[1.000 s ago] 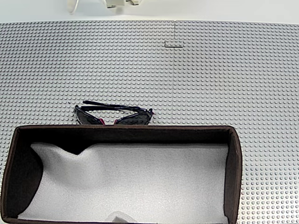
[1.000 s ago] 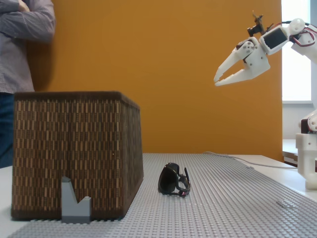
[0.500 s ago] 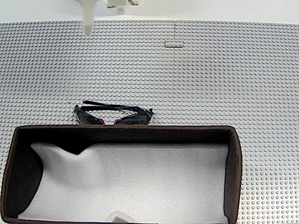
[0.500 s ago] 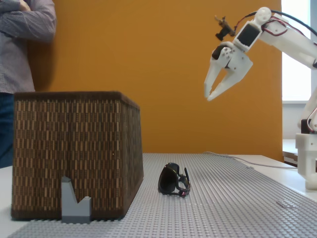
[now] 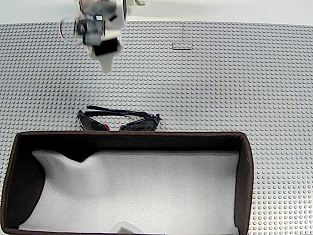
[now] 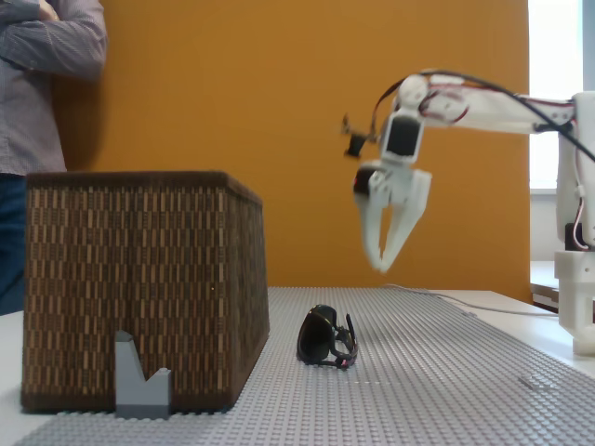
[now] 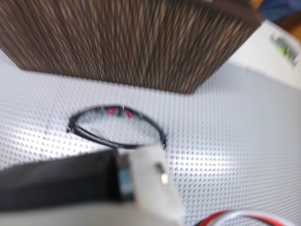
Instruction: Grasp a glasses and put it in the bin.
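The glasses (image 5: 119, 120) lie on the grey studded mat, black-framed with dark lenses and small pink-red accents, close against the far wall of the bin (image 5: 132, 136). My gripper (image 5: 105, 67) hovers in the air behind them, blurred by motion. In a fixed view from the side it (image 6: 382, 266) points down, above and to the right of the glasses (image 6: 326, 340), fingers meeting at the tips and holding nothing. The wrist view shows the glasses (image 7: 117, 130) in front of the bin's woven wall (image 7: 131, 42).
The bin (image 6: 139, 279) is a tall brown woven box lined with white foam (image 5: 146, 191). A small grey block (image 6: 140, 381) stands at the middle of its near side. A person (image 6: 42, 84) with folded arms stands behind it. The arm's base (image 6: 581, 297) is at the right.
The arm has swung out and down from high at the right toward the glasses, and its gripper now points downward. The glasses and the bin have not moved.
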